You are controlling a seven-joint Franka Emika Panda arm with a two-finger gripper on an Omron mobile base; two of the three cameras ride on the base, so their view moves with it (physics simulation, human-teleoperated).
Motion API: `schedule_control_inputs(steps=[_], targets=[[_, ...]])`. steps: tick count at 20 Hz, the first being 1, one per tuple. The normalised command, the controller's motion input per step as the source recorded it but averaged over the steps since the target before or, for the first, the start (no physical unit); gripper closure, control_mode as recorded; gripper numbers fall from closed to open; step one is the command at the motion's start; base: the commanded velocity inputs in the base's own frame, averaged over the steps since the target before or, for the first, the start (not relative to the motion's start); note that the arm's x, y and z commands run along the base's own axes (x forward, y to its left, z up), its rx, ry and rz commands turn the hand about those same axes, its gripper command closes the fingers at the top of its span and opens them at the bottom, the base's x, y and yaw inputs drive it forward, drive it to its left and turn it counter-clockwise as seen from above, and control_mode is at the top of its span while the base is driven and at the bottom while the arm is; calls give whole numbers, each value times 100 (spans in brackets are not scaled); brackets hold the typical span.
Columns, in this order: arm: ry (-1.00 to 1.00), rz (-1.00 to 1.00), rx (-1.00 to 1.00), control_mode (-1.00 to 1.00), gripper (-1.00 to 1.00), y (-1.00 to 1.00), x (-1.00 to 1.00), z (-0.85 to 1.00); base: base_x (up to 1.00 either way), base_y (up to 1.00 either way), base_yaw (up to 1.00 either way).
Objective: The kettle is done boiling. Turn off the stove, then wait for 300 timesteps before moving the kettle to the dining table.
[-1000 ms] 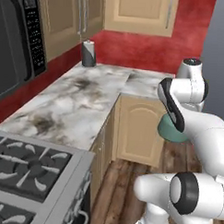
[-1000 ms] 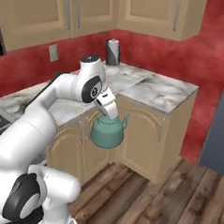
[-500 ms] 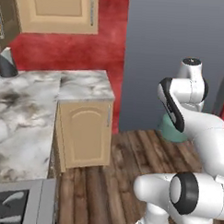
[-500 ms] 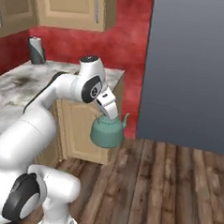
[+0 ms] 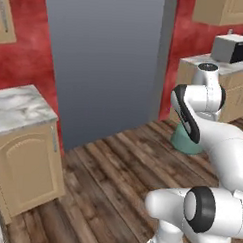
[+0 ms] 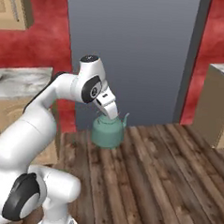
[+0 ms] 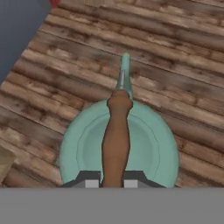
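Now | fingers (image 7: 112, 183) clamped on kettle (image 7: 148, 148) handle | kettle above wood floor (image 7: 183, 57)

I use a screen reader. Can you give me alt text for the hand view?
A squat teal-green kettle with a brown top handle hangs from the gripper, whose jaws are shut on that handle. Its short spout points up the picture, over a dark wooden plank floor.

kettle (image 7: 148, 153): smooth matt teal body, handle (image 7: 116, 140) brown, wood-like. floor (image 6: 166, 183): dark worn wood planks, rough grain. counter (image 5: 16, 106): marble top, light wood cabinet under it. wall (image 5: 26, 64): mottled red.
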Motion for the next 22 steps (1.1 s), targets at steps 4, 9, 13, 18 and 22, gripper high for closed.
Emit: schedule_control_inputs(steps=[4, 9, 13, 18, 22], targets=[[0, 0, 0, 100, 100, 0, 0, 0, 0, 0, -69], [0, 0, 0, 100, 100, 0, 0, 0, 0, 0, -69], [0, 0, 0, 100, 100, 0, 0, 0, 0, 0, -68], [0, 0, 0, 100, 100, 0, 0, 0, 3, 0, -66], [0, 0, 0, 100, 100, 0, 0, 0, 12, 0, -63]])
